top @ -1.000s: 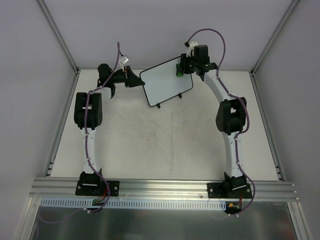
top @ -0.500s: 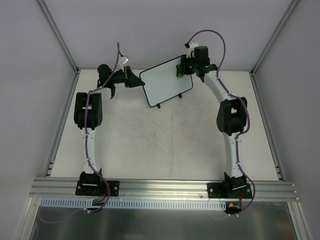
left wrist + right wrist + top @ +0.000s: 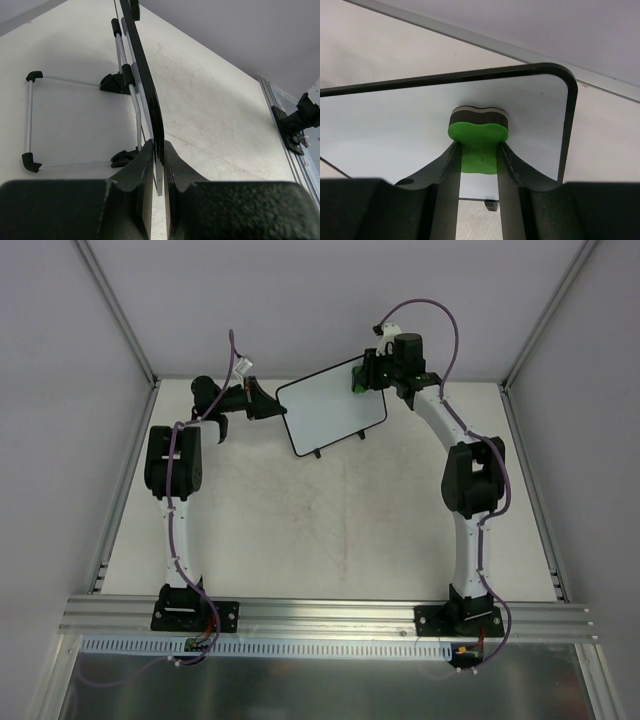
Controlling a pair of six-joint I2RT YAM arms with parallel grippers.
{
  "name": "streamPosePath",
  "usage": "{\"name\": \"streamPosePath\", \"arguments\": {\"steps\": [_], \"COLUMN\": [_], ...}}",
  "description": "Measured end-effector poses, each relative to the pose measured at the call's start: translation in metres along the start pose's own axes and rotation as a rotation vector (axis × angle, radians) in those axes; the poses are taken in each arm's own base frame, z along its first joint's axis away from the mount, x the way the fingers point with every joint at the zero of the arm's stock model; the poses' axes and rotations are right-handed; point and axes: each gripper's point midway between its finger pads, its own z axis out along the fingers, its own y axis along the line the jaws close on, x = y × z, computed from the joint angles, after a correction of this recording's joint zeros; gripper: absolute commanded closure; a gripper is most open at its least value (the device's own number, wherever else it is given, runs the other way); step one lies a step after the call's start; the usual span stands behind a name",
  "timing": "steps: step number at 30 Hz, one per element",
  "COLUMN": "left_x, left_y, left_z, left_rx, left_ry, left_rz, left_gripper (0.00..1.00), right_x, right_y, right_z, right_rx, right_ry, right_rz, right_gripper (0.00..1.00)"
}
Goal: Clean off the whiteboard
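The whiteboard (image 3: 330, 405), white with a thin black frame and two small black feet, stands tilted at the back of the table. No writing shows on its face. My left gripper (image 3: 268, 406) is shut on its left edge; in the left wrist view the board's edge (image 3: 145, 85) runs between the jaws of that gripper (image 3: 159, 152). My right gripper (image 3: 362, 377) is shut on a green eraser (image 3: 478, 137) and presses its dark felt side against the board's face (image 3: 395, 130) near the upper right corner. The eraser also shows in the top view (image 3: 357, 381).
The board's wire stand (image 3: 75, 120) with black end caps rests on the table behind the board. Grey walls and a metal rail (image 3: 520, 480) bound the table. The right arm's base mount (image 3: 295, 125) shows at the right of the left wrist view.
The right gripper with the eraser has moved a little up along the board's top right corner. The left gripper and board have shifted slightly left.
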Motion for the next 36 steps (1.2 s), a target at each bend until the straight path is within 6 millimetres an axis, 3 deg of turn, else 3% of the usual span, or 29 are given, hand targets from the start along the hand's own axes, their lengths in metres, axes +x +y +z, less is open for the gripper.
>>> {"name": "streamPosePath", "arguments": {"steps": [4, 12, 17, 21, 24, 36], "left_x": [-0.001, -0.001, 0.0, 0.001, 0.005, 0.008], "left_y": [-0.001, -0.002, -0.002, -0.004, -0.006, -0.007], "left_z": [-0.003, -0.004, -0.004, -0.004, -0.005, -0.006], "left_rx": [-0.002, 0.001, 0.001, 0.004, 0.013, 0.02], "left_ry": [-0.005, -0.006, -0.006, -0.002, 0.01, 0.019], "left_rz": [-0.005, -0.014, -0.015, -0.028, -0.045, -0.053], "left_gripper": [1.0, 1.0, 0.89, 0.78, 0.63, 0.54], "right_x": [-0.012, -0.054, -0.071, -0.078, -0.078, -0.077], "right_y": [0.01, 0.033, 0.042, 0.044, 0.044, 0.04], "right_z": [-0.018, -0.072, -0.096, -0.103, -0.104, -0.104], "right_rx": [-0.022, -0.05, -0.058, -0.062, -0.064, -0.059], "right_ry": [-0.037, -0.159, -0.225, -0.247, -0.249, -0.248], "right_rz": [-0.005, -0.044, -0.062, -0.064, -0.063, -0.059], "right_gripper": [1.0, 1.0, 1.0, 1.0, 1.0, 1.0]}}
